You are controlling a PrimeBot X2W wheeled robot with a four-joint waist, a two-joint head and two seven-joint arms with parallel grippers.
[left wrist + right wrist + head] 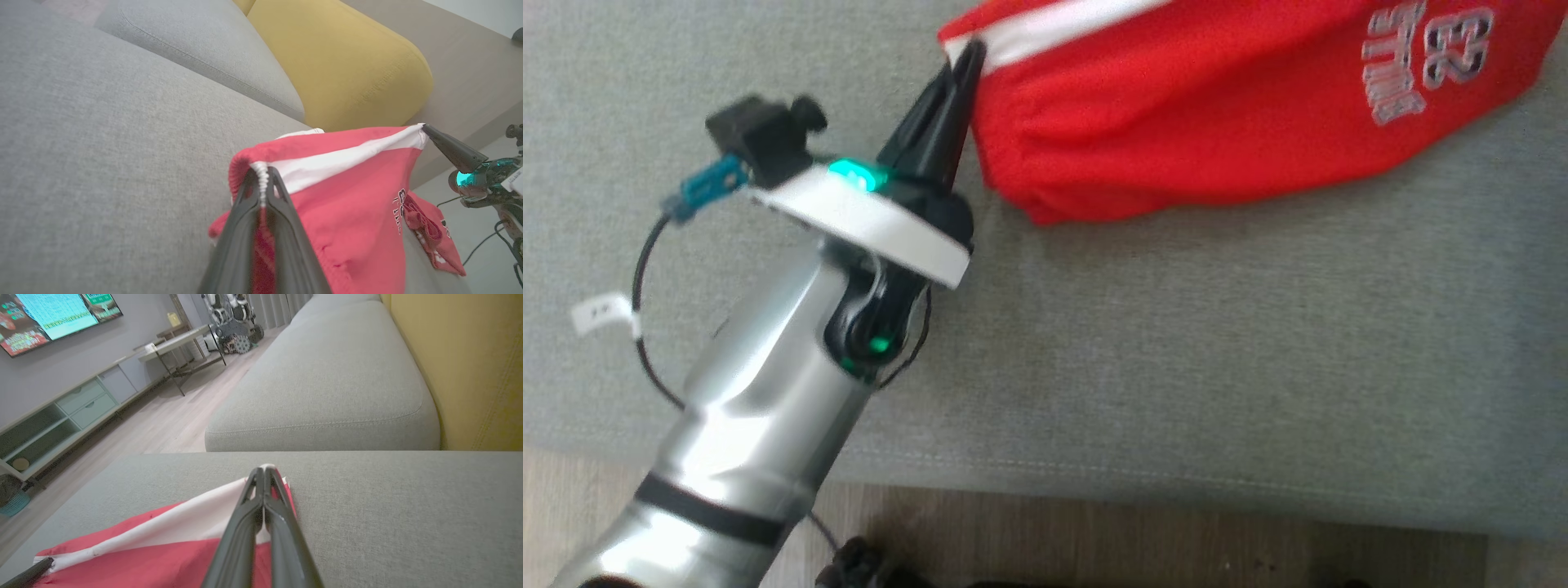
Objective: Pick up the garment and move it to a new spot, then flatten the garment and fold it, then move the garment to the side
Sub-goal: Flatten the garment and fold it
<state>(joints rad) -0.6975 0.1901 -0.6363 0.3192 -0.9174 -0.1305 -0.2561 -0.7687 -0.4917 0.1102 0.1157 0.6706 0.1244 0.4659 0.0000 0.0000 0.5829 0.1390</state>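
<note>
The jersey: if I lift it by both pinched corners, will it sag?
Probably floppy: the jersey bunches in folds below the edge stretched between left gripper and right gripper. Likely light, since fingertip pinches hold it. It may drag on the rough-woven grey cushion.

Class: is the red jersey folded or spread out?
Neither: the jersey is bunched, white edge stretched between the shut left gripper and right gripper.
</note>
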